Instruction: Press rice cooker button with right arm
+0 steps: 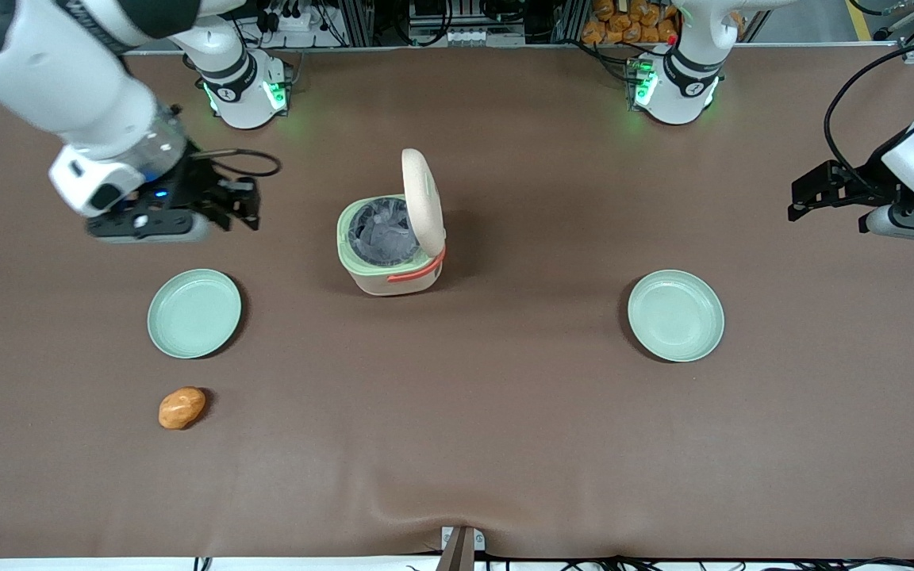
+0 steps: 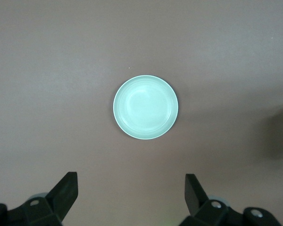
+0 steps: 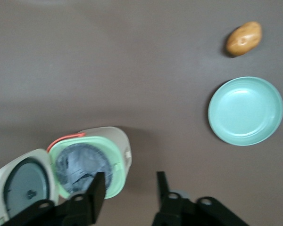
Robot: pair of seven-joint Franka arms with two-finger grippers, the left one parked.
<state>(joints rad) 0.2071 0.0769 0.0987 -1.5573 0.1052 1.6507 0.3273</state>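
The rice cooker [image 1: 390, 246] stands in the middle of the table, pale cream with a green rim and an orange handle. Its lid [image 1: 423, 202] stands open and the pot is lined with something grey and crinkled. It also shows in the right wrist view [image 3: 92, 162], with its lid [image 3: 23, 181]. I cannot make out a button for certain. My right arm's gripper [image 1: 241, 208] hangs above the table, apart from the cooker, toward the working arm's end. Its fingers are open and empty [image 3: 130, 181].
A green plate [image 1: 193, 312] lies nearer the front camera than the gripper [image 3: 245, 110]. An orange-brown potato-like lump [image 1: 182, 408] lies nearer still [image 3: 244, 38]. A second green plate [image 1: 675, 315] lies toward the parked arm's end [image 2: 145, 107].
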